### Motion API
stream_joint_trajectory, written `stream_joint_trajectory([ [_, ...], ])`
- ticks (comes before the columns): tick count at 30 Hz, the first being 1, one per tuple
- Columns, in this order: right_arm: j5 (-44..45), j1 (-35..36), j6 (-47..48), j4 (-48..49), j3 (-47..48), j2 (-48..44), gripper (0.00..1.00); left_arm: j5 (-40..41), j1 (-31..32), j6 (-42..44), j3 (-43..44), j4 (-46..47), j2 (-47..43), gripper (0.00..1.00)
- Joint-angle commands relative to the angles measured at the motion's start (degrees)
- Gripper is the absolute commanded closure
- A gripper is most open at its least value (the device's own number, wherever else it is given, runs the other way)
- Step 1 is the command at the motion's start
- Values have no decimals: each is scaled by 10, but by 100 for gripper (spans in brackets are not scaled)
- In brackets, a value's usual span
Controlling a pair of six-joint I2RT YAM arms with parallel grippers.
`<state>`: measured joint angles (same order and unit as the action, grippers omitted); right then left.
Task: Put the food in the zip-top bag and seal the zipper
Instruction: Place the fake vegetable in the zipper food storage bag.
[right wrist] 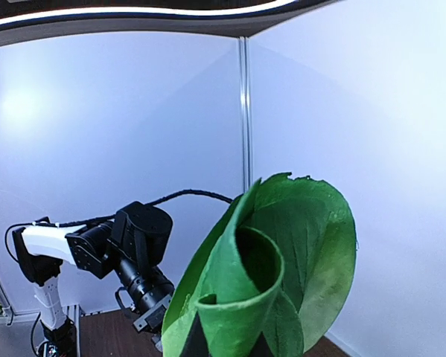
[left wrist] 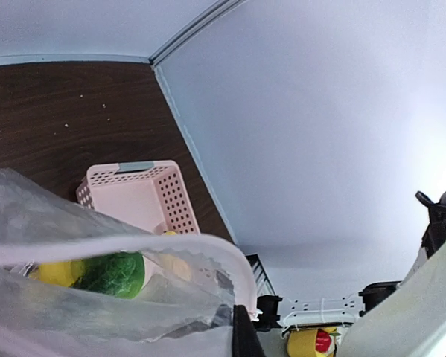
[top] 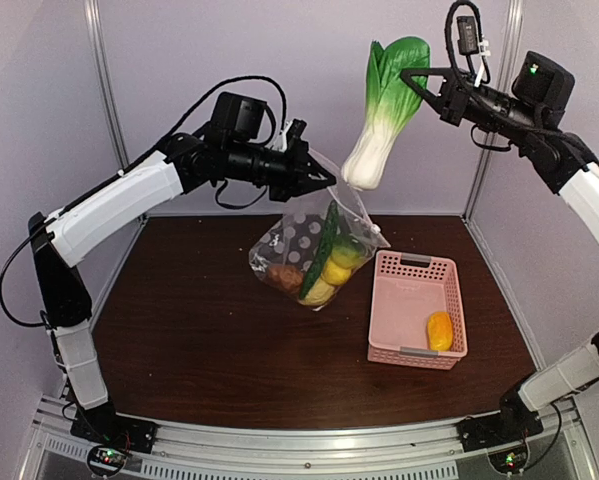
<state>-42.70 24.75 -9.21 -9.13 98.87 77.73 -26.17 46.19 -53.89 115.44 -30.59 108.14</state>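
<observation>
Leafy bok choy above the zip-top bag

Left gripper pinched shut on the zip-top bag's mouth edge, sack slung below it. Right gripper clamped on the bok choy's leaf, stem dangling beneath, near the left gripper. Well below: orange-yellow piece in pink basket

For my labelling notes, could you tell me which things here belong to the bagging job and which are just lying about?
Job: zip-top bag, bok choy, lemon, green vegetable, orange-yellow piece.
Lying about: pink basket, table.
</observation>
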Motion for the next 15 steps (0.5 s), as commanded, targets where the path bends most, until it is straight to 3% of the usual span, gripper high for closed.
stream_joint_trajectory([
  [1,41,40,27,24,64,32,100,-22,4,-63,43,-14,8,100],
  [6,103,70,113,1,69,52,100,-28,4,-72,35,-12,-2,100],
  [15,173,87,218,-3,-26,30,100,-36,4,-77,-9,22,-27,100],
])
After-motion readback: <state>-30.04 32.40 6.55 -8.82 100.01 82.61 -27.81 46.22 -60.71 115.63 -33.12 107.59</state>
